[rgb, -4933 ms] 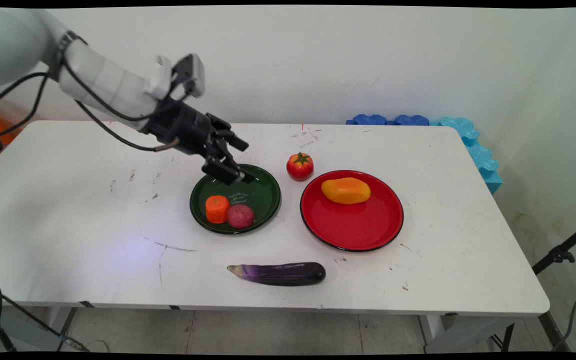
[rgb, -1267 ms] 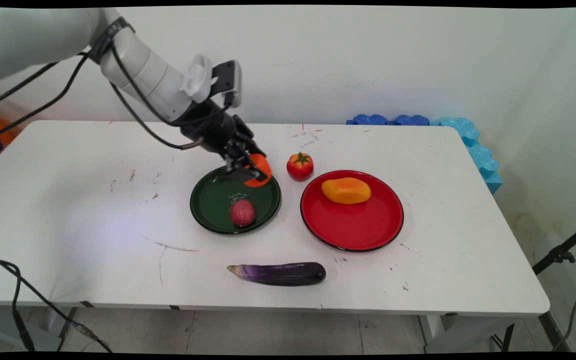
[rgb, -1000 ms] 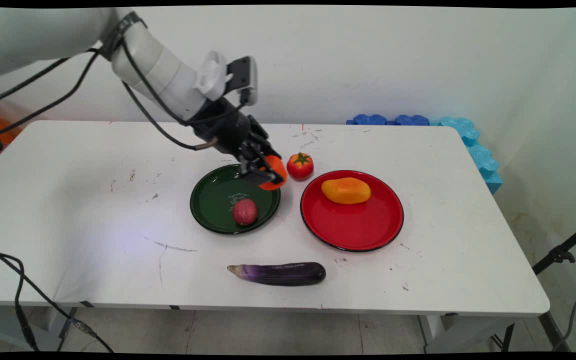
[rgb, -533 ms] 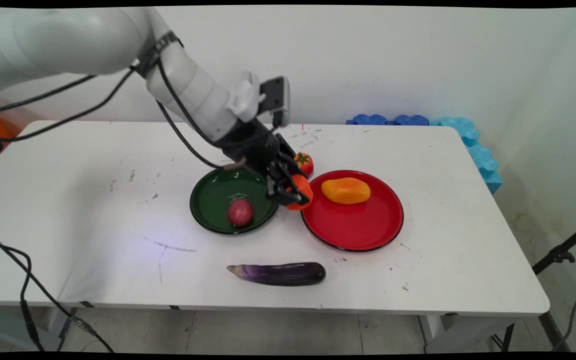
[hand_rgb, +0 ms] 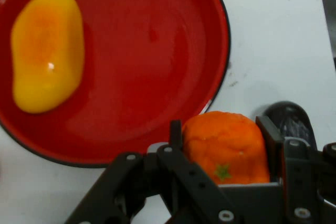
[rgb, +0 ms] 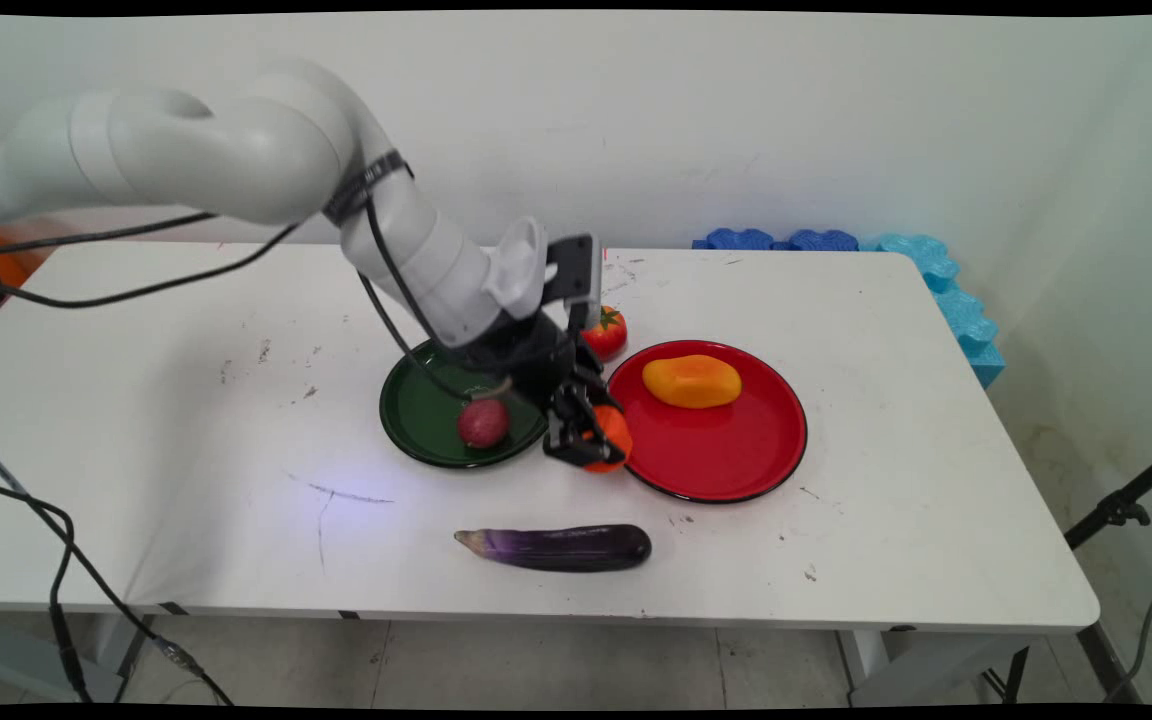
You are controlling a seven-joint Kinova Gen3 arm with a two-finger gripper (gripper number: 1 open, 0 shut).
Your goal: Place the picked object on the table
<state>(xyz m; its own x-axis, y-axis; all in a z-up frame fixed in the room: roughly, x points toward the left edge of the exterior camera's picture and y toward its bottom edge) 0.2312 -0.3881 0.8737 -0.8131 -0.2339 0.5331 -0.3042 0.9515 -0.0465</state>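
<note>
Hand view, black fingers (hand_rgb: pixel 268 140) clamped on dimpled round orange (hand_rgb: pixel 227 148), glossy red plate (hand_rgb: pixel 157 66) beside

No legible text, label, brand or number appears on any item near the gripper (rgb: pixel 586 447) in either view.

Glossy red plate (hand_rgb: pixel 157 66); smooth shiny mango (hand_rgb: pixel 47 51); dimpled matt orange (hand_rgb: pixel 226 145).

light: even, soft, fairly bright | shadows: faint, cast under arm on table (rgb: pixel 836 300) | glare: sheen seen on red plate (hand_rgb: pixel 157 40) | hand view: slightly soft
</note>
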